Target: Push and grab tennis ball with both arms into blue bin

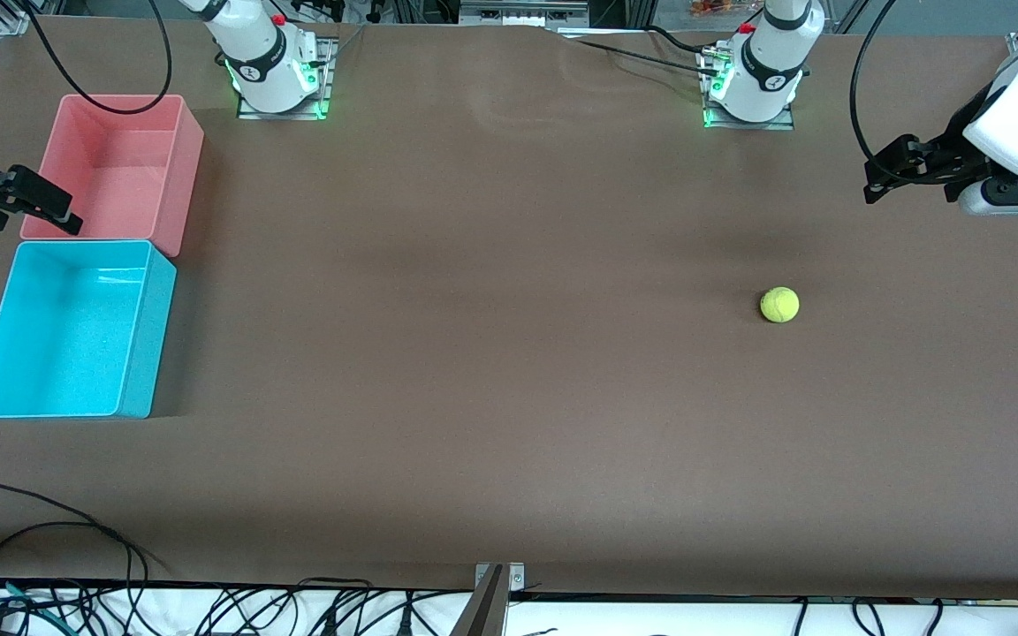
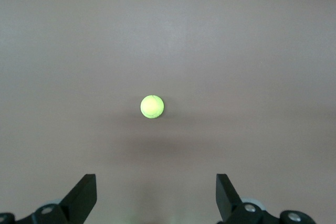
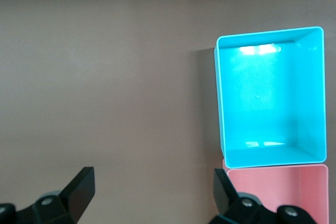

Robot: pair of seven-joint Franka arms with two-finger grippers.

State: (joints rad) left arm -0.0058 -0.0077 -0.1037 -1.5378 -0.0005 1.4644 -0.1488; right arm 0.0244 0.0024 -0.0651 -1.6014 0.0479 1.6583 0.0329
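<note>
2 white arms (image 1: 774, 62), black hands (image 1: 902, 168), green-lit bases (image 1: 279, 102), black cables.

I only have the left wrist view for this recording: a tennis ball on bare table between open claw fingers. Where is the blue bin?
Observer: The blue bin sits at the right arm's end of the table, nothing in it, while the tennis ball lies toward the left arm's end.
Operator: Anything beside the bin?
Observer: A pink bin touches it, farther from the front camera.
Operator: Where is the right claw?
Observer: The right claw hangs open by the pink bin's outer edge, holding nothing.
Operator: And my left claw?
Observer: The left claw is open in the air at the table's end, off the ball.
</note>
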